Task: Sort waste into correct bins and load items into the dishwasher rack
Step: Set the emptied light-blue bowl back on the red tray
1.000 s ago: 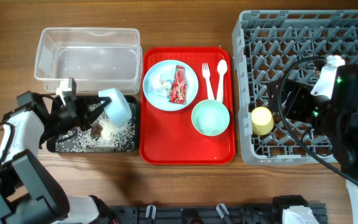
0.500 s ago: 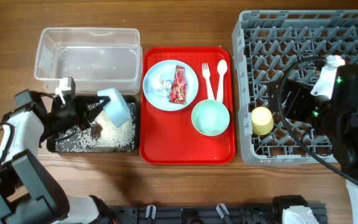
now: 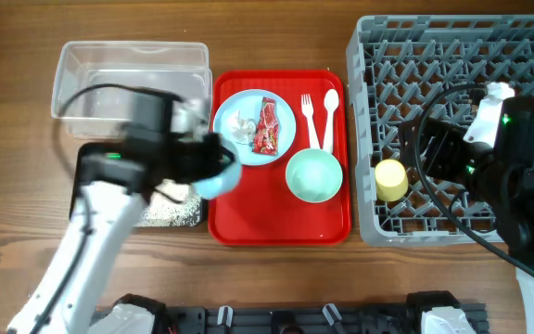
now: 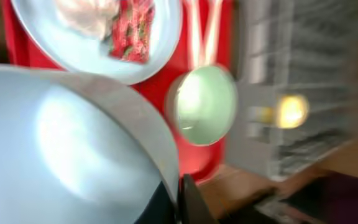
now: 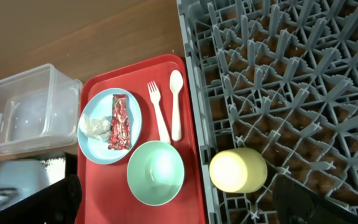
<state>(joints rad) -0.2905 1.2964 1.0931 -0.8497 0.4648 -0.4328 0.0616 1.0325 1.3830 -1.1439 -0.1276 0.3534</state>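
Note:
My left gripper point(image 3: 202, 156) is shut on the rim of the small light blue bowl point(image 3: 219, 176) and holds it over the red tray's left edge; the view is blurred. In the left wrist view the bowl point(image 4: 61, 149) fills the left, with the fingers point(image 4: 180, 200) pinching its rim. The large blue plate point(image 3: 239, 144) holds the crumpled tissue point(image 3: 244, 123) and the red wrapper point(image 3: 267, 125). The mint green bowl point(image 3: 314, 174), fork point(image 3: 309, 111) and spoon point(image 3: 331, 109) lie on the red tray. The yellow cup point(image 3: 390, 179) lies in the grey rack point(image 3: 452, 56). My right gripper point(image 5: 185, 211) is open and empty above the cup point(image 5: 238, 169).
The red serving tray point(image 3: 276, 227) sits in the middle. The clear tub point(image 3: 128, 79) stands at the back left. The black tray point(image 3: 91, 158) in front of it holds rice scraps point(image 3: 170, 211). The rack fills the right side.
My left arm has swung right from over the black tray, carrying the small blue bowl to the red tray's left edge. The right arm has not moved.

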